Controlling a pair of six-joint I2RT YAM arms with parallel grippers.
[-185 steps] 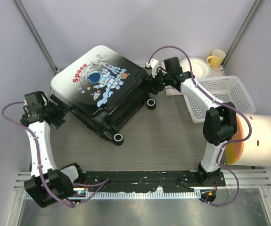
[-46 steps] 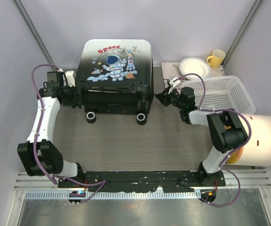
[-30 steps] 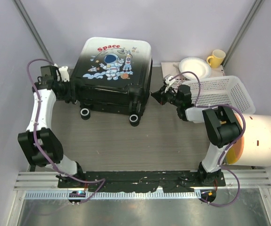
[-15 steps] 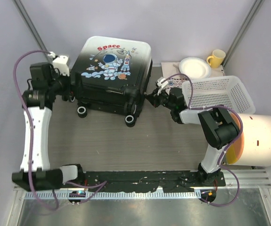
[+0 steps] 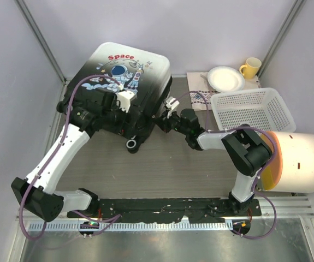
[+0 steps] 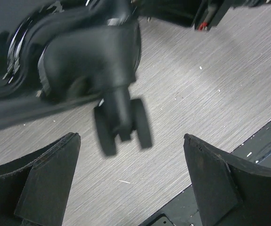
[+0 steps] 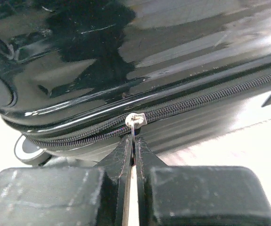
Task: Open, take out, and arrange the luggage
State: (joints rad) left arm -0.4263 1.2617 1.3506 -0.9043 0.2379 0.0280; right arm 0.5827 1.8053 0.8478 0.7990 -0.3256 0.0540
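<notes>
Luggage (image 5: 125, 76) sits upper left-centre of the top view, astronaut side up on the surface (image 5: 173, 164). Right tool (image 7: 134, 143) is pinched tight on the zipper pull (image 7: 135, 121). Left tool (image 6: 131, 165) is spread wide, hovering over a wheel (image 6: 123, 125).

White basket (image 5: 249, 112) at right; behind it a plate (image 5: 225, 77), yellow mug (image 5: 250, 67); perhaps a bucket (image 5: 301, 161) nearer.

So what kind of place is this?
Probably a robot test booth, not a home: plain walls close around, a left arm and right arm bolted at the table edge, and props like the luggage, a white basket and a yellow mug.
</notes>
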